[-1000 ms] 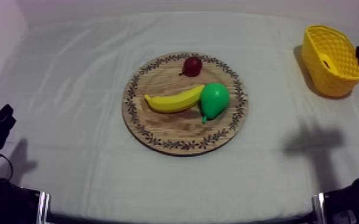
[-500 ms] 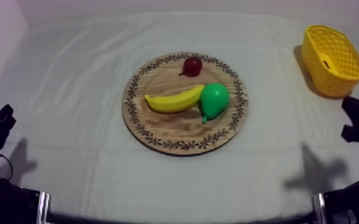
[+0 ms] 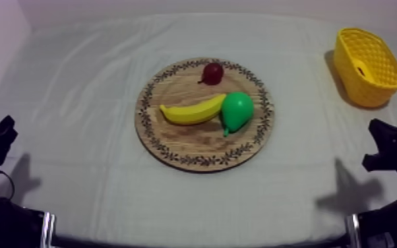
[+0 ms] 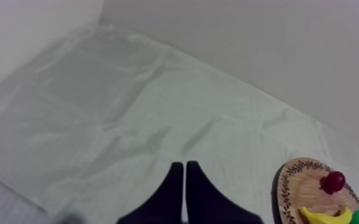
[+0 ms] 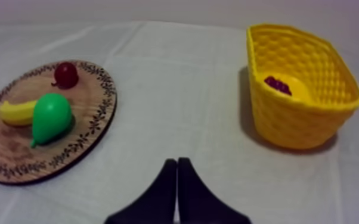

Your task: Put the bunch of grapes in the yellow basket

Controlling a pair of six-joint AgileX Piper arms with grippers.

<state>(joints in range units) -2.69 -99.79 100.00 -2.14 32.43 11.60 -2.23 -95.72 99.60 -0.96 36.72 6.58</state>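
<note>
Two wedges: the left pincer (image 4: pixel 184 165) and right pincer (image 5: pixel 176 160) are closed tight on nothing. Beyond, the wooden board (image 5: pixel 90 100) holds banana (image 5: pixel 16 112), pear (image 5: pixel 50 118) and small red fruit (image 5: pixel 66 74). Farther off, what seems the bunch of grapes (image 5: pixel 277 84) lies inside the yellow basket (image 5: pixel 289 124).

Left gripper (image 4: pixel 185 165) and right gripper (image 5: pixel 176 161), fingers pressed together into narrow wedges, each held low at its own side.

1. Creased grey-white cloth (image 3: pixel 76 92) covers the table (image 3: pixel 194 204).
2. Round wooden board (image 3: pixel 175 142), patterned rim, lies flat mid-cloth.
3. yellow basket (image 3: pixel 363 89) sits at far right, well apart from board.
</note>
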